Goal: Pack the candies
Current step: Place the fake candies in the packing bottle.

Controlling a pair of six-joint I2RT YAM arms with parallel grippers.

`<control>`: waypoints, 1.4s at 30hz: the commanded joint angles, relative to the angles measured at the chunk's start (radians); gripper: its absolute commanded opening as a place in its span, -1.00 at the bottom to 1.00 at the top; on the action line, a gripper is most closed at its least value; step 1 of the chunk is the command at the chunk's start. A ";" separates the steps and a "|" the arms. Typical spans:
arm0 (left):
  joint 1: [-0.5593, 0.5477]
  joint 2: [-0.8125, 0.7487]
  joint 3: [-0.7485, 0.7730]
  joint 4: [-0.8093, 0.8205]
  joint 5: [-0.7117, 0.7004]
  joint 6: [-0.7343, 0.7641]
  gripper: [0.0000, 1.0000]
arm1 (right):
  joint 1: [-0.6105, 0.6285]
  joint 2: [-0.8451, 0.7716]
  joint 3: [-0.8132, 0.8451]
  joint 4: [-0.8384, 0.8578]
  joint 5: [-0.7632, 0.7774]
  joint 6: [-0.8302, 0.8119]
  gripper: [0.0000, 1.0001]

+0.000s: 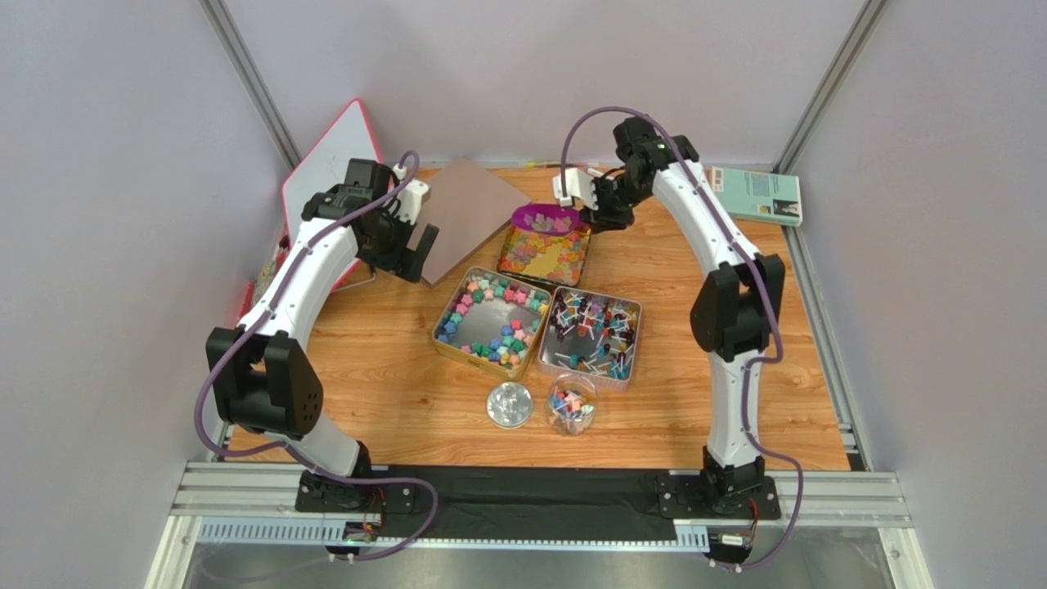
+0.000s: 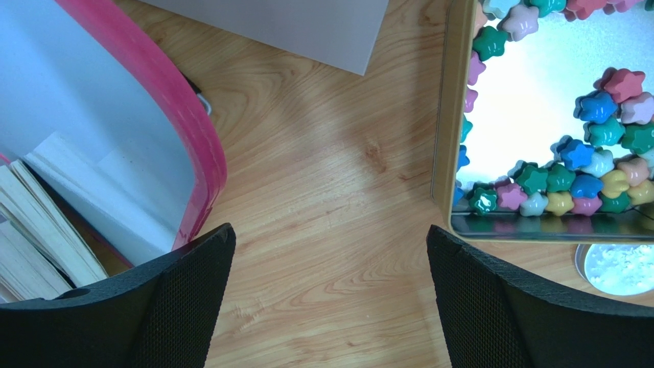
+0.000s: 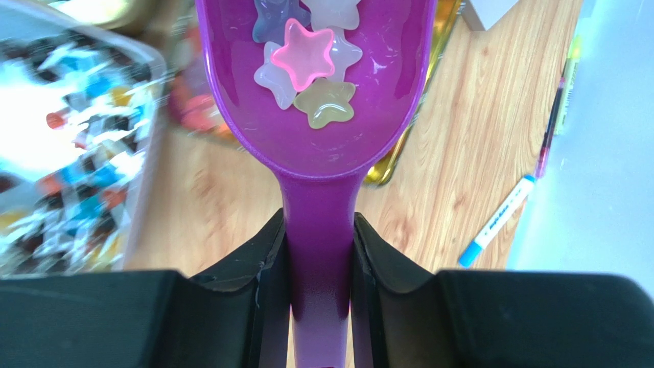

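Observation:
My right gripper (image 3: 319,253) is shut on the handle of a purple scoop (image 3: 318,92), held above the far tin of orange-yellow candies (image 1: 546,254). Several star-shaped candies (image 3: 307,57), pink, white and yellow, lie in the scoop's bowl. The scoop also shows in the top view (image 1: 547,220). A tin of pastel star candies (image 1: 492,319) and a tin of wrapped candies (image 1: 592,333) sit mid-table. My left gripper (image 2: 330,291) is open and empty over bare wood, left of the pastel tin (image 2: 445,138).
A small clear jar and a round silver lid are near the front: the jar holds some candies (image 1: 570,405). A pink-rimmed white board (image 1: 322,172) and a brown sheet (image 1: 473,203) lie at the back left. A green book (image 1: 756,194) and markers (image 3: 499,218) are at the back right.

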 commanded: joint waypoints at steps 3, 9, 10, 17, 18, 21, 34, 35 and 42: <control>0.002 -0.045 0.006 0.047 0.039 -0.092 0.99 | 0.017 -0.329 -0.201 -0.143 0.092 -0.138 -1.00; 0.010 -0.129 -0.060 0.028 0.251 -0.176 0.99 | 0.095 -0.551 -0.385 -0.242 0.236 -0.196 -1.00; 0.007 -0.134 -0.065 0.028 0.268 -0.178 0.99 | 0.112 -0.582 -0.407 -0.247 0.256 -0.198 -1.00; 0.008 -0.200 -0.060 0.004 0.250 -0.118 0.92 | 0.303 -0.803 -0.680 -0.250 0.489 -0.155 -1.00; 0.008 -0.210 -0.058 -0.001 0.234 -0.116 0.92 | 0.333 -0.823 -0.715 -0.249 0.536 -0.138 -1.00; 0.008 -0.261 -0.087 0.002 0.223 -0.107 0.91 | 0.385 -0.892 -0.821 -0.236 0.601 -0.115 -1.00; 0.008 -0.413 -0.193 0.011 0.213 -0.103 0.89 | 0.525 -0.943 -0.993 -0.153 0.834 -0.003 -1.00; 0.008 -0.419 -0.196 0.013 0.211 -0.104 0.89 | 0.530 -0.937 -0.996 -0.143 0.854 0.006 -1.00; 0.008 -0.460 -0.233 0.047 0.191 -0.132 0.88 | 0.588 -0.886 -0.986 -0.121 1.010 0.049 -1.00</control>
